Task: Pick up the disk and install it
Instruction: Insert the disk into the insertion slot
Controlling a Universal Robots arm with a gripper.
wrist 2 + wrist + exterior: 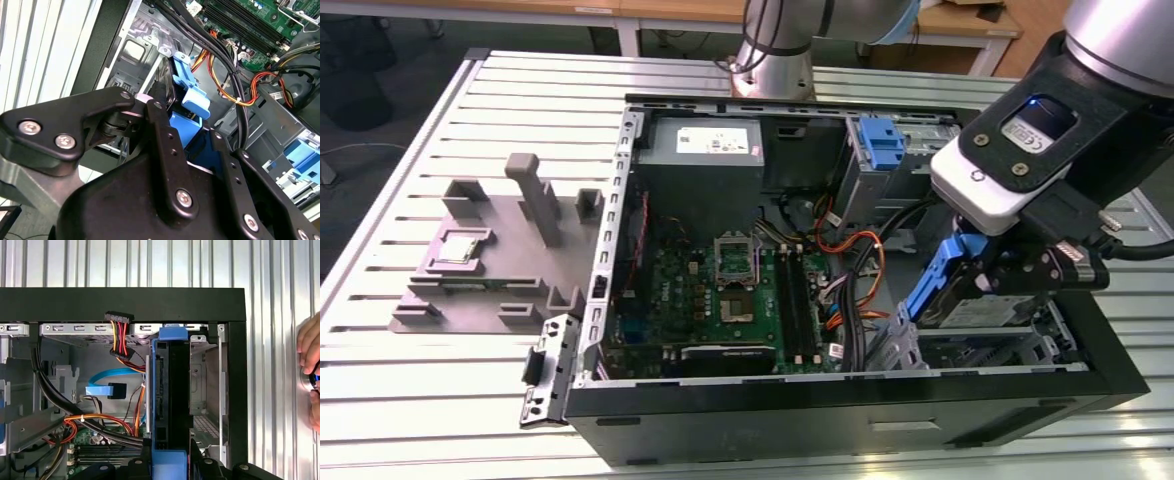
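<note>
Looking across my feeds, I see the slatted metal table (414, 110) carrying everything, and on it the black computer case (854, 425) lies on its side with the panel off. The arm (1121, 50) reaches in from the exterior view's right, over the near corner of the case. A grey fixture block (494, 260) stands on the table at the exterior view's left of the case, well apart from the arm. Inside the case I make out the green motherboard (720, 290) flat on the bottom and the grey power supply box (707, 140) against the far wall, with a blue caddy (883, 140) near it towards the exterior view's right. The fingers (167, 150) are part open around the disk (977, 310), one on each side of its blue bracket (937, 275), but I do not hold it yet; it stands on edge in the corner of the case at the exterior view's right, by the metal drive cage (987, 350). I cannot tell whether it touches the cage. Orange and black cables (861, 270) run between the motherboard and the disk, and in the first wrist view a red, yellow and black power lead (120, 335) hangs just beside it. A person's hand (310, 365) rests on the table outside the case
</note>
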